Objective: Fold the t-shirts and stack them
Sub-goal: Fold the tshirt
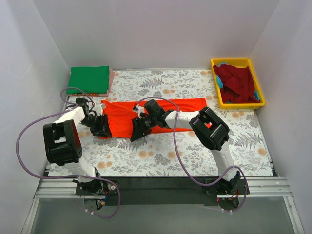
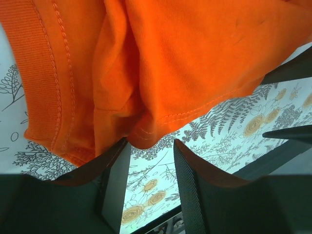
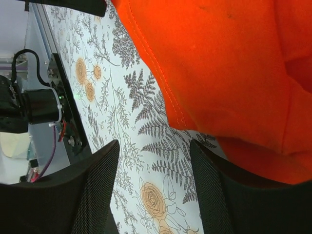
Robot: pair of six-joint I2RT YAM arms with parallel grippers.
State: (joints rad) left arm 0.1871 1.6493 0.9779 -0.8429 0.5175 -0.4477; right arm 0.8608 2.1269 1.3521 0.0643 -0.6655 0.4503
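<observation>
A bright orange-red t-shirt (image 1: 165, 111) lies spread lengthwise across the middle of the table. My left gripper (image 1: 103, 130) is at its near left end, and my right gripper (image 1: 136, 134) is at its near edge further right. In the left wrist view the gripper (image 2: 151, 144) is open, with the shirt's hem (image 2: 195, 58) just past the fingertips and only table between the jaws. In the right wrist view the gripper (image 3: 153, 146) is open over bare table, with the shirt's edge (image 3: 229, 63) by the right finger. A folded green t-shirt (image 1: 88, 79) lies at the back left. A dark red t-shirt (image 1: 237, 84) is heaped in the tray.
The yellow plastic tray (image 1: 263, 95) stands at the back right, with a bit of blue cloth (image 1: 222, 65) showing in it. A pink edge (image 1: 111, 79) shows beside the green shirt. The floral table cover (image 1: 161, 156) runs to white walls on three sides.
</observation>
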